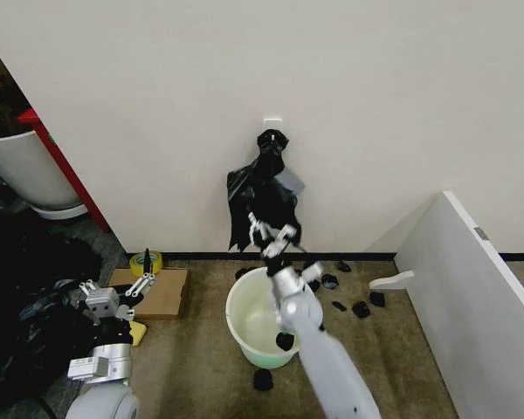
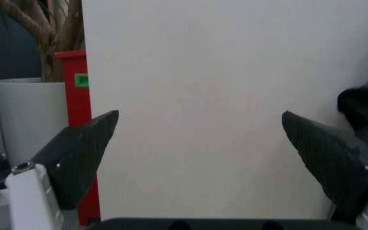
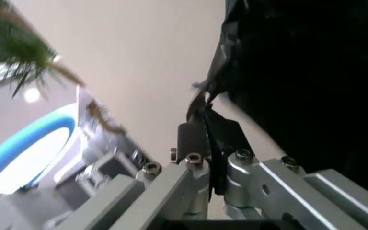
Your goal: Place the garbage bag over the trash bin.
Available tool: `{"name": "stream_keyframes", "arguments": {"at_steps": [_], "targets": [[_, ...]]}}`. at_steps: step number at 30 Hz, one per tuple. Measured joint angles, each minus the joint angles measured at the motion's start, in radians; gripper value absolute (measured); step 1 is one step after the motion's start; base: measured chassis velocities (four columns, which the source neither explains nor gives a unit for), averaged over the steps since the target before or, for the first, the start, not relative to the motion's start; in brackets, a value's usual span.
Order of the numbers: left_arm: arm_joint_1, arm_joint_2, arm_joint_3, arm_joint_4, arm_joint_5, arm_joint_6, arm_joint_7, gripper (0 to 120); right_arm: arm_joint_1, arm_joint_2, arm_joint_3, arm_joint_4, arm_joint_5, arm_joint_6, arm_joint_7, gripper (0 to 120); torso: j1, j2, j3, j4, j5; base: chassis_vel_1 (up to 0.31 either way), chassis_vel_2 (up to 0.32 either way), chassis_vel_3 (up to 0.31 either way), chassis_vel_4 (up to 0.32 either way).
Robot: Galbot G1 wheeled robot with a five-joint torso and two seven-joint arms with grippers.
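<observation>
Two grippers report as follows. Nearest me, the left gripper [image 1: 113,301] sits low on the left above the floor, well apart from the work, its fingers [image 2: 82,153] spread wide with nothing between them and aimed at the bare wall. Beside it lie a flat piece of cardboard [image 1: 162,292] and a roll of yellow tape [image 1: 145,261].

Further out, the trash bin [image 1: 244,327] stands upright on the carpet, mouth open to the ceiling, unlined. Small black scraps [image 1: 360,308] are scattered on the floor around it.

Beyond the bin, the right gripper [image 1: 273,237] is raised to the garbage bag [image 1: 262,196], which hangs against the wall from a white hook [image 1: 272,123]. In the right wrist view its fingers [image 3: 200,136] are drawn together with a fold of black film pinched between them.

I judge the bag to be very light, limp and slippery; it is thin, crinkled plastic that will slide out of a shallow pinch and may tear under a hard pull. A gathered fold near the lower hem looks the soundest hold. Its long axis runs vertical, bunched top at the hook, loose ragged end pointing down toward the bin.
</observation>
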Motion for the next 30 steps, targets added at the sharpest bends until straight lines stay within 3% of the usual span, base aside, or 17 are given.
{"name": "stream_keyframes", "arguments": {"at_steps": [4, 14, 21, 26, 30], "targets": [[0.0, 0.002, -0.003, 0.0, -0.001, 0.0, -0.005, 100, -0.025, 0.0, -0.011, 0.009, -0.02, 0.008, -0.018, 0, 0.0, 0.0, 0.0, -0.0001, 0.0, 0.0, 0.0, 0.0, 0.0], [-0.013, 0.007, -0.005, 0.002, -0.018, -0.001, -0.02, 100, -0.282, -0.001, -0.096, 0.146, -0.198, 0.047, -0.128, 0, 0.0, 0.0, 0.0, -0.0001, 0.0, 0.0, 0.0, 0.0, 0.0], [-0.006, 0.011, -0.007, -0.009, -0.022, -0.01, -0.028, 100, -0.419, -0.074, -0.084, 0.175, -0.365, 0.084, -0.273, 0, 0.0, 0.0, 0.0, 0.0, 0.0001, 0.0, 0.0, 0.0, 0.0], [-0.005, 0.012, -0.006, -0.013, -0.023, -0.013, -0.033, 100, -0.488, -0.113, -0.041, 0.176, -0.469, 0.115, -0.385, 22, 0.0, 0.0, 0.0, -0.0001, 0.0001, 0.0, 0.0, 0.0, 0.0], [-0.007, 0.011, 0.0, -0.013, -0.022, -0.013, -0.034, 100, -0.49, -0.106, -0.043, 0.18, -0.438, 0.121, -0.34, 33, 0.0, 0.0, 0.0, -0.0001, 0.0001, 0.0, 0.0, 0.0, 0.0]]}}
